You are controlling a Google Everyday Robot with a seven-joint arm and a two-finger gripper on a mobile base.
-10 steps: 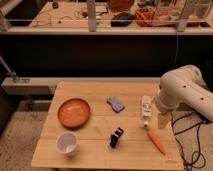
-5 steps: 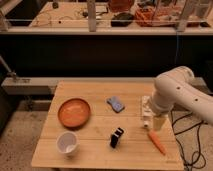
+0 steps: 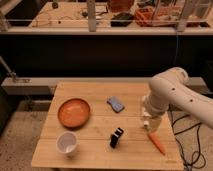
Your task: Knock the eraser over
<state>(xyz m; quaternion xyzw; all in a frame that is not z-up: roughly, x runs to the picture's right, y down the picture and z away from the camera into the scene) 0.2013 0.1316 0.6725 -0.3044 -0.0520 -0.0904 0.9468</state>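
The eraser [image 3: 116, 137] is a small black block with a pale band near its top. It stands upright on the wooden table [image 3: 95, 156], in front of the centre. My gripper [image 3: 146, 123] hangs at the end of the white arm [image 3: 170, 90] over the right part of the table, to the right of the eraser and a little behind it, apart from it. It is well above and behind the carrot.
An orange bowl [image 3: 74, 112] sits at the left. A white cup [image 3: 67, 143] stands at the front left. A flat blue-grey pad [image 3: 116, 104] lies behind the eraser. An orange carrot [image 3: 157, 143] lies at the right front. A dark counter runs behind the table.
The arm has shifted left and slightly down over the table, bringing the gripper closer to the eraser. The objects on the table have not moved.
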